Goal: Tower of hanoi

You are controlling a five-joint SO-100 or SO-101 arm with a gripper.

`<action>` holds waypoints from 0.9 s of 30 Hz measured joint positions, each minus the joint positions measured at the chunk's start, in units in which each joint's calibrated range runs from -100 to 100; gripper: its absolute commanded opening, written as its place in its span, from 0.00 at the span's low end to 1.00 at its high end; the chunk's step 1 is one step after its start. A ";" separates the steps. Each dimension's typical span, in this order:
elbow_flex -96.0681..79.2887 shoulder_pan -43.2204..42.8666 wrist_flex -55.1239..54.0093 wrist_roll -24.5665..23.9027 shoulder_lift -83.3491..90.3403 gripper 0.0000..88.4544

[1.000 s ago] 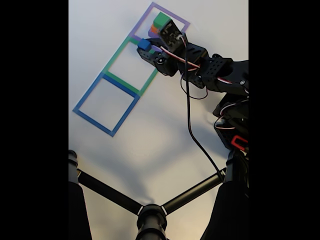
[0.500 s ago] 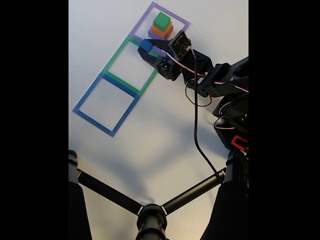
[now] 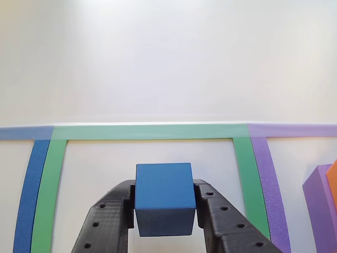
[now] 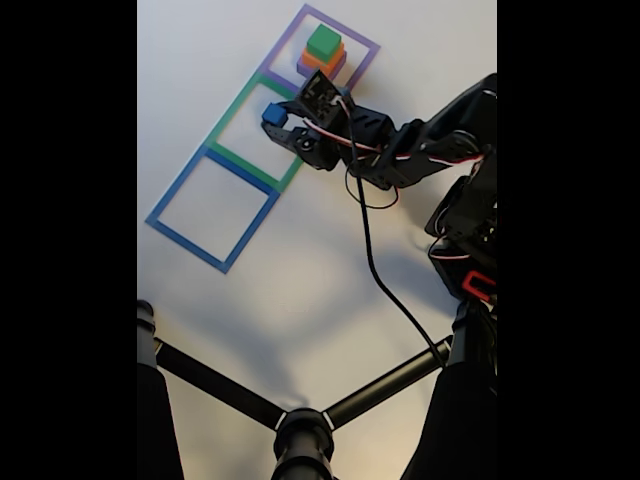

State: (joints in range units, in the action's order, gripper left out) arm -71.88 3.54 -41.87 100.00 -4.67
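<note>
Gripper [image 3: 164, 219]: the two black fingers are pinched against opposite sides of the blue cube [image 3: 164, 197]. The cube sits level between them, its top face visible in the other view. In the fixed view the gripper [image 4: 277, 122] holds the blue cube [image 4: 272, 114] over the green tape square [image 4: 252, 130]; whether the cube touches the table cannot be told.

Green tape square [image 3: 150, 132]: bare white table surface inside its outline in the other view.

Purple tape square [image 4: 358, 42]: holds a stack with the purple slab [image 4: 334, 70] at the bottom, the orange block [image 4: 324, 63] on it and the green cube [image 4: 323, 42] on top. The other view shows an edge of the purple slab [image 3: 318, 195] and the orange block [image 3: 333, 182] at the right margin.

Blue tape square [image 4: 212, 208]: bare table inside.

Black tripod legs [image 4: 300, 425] cross the lower fixed view.
</note>
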 measured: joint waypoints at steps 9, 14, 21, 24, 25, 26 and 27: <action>0.95 -0.60 -9.09 -0.75 -7.48 0.06; 0.52 -0.60 -11.64 -0.75 -9.16 0.06; 0.43 -0.60 -13.32 -0.75 -9.84 0.07; 0.43 -0.60 -13.56 -0.75 -10.76 0.09; 0.43 -0.60 -13.56 -0.75 -10.93 0.09; 0.43 -0.60 -13.56 -0.75 -11.01 0.11; 0.43 -0.60 -13.56 -0.75 -11.01 0.13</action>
State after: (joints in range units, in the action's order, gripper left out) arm -71.45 2.95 -55.42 99.25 -15.68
